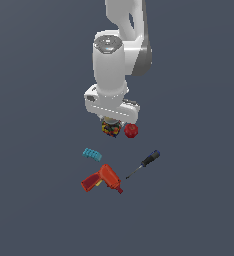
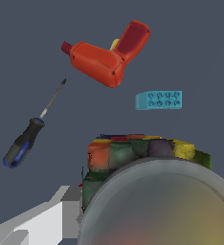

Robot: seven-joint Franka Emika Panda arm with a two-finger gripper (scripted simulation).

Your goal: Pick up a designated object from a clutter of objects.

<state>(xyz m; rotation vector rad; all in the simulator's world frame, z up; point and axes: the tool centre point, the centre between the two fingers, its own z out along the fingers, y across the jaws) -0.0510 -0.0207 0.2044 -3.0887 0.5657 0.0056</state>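
The designated object (image 1: 111, 129) is a squat multicoloured jar, standing directly under my gripper (image 1: 112, 125), whose hand comes down over its top. In the wrist view the jar (image 2: 133, 153) fills the near field, its greyish round lid blurred and very close. One pale finger (image 2: 56, 213) lies against the jar's side, and the other finger is hidden. Whether the jaws press on the jar does not show. The rest of the clutter of objects lies around it.
A red ball (image 1: 131, 131) sits just beside the jar on the exterior view's right. Nearer the camera lie a teal ridged block (image 1: 92, 154), a red drill (image 1: 102, 179) and a blue-black-handled screwdriver (image 1: 144, 163). The drill (image 2: 106, 55), the block (image 2: 159, 100) and the screwdriver (image 2: 30, 136) also show in the wrist view.
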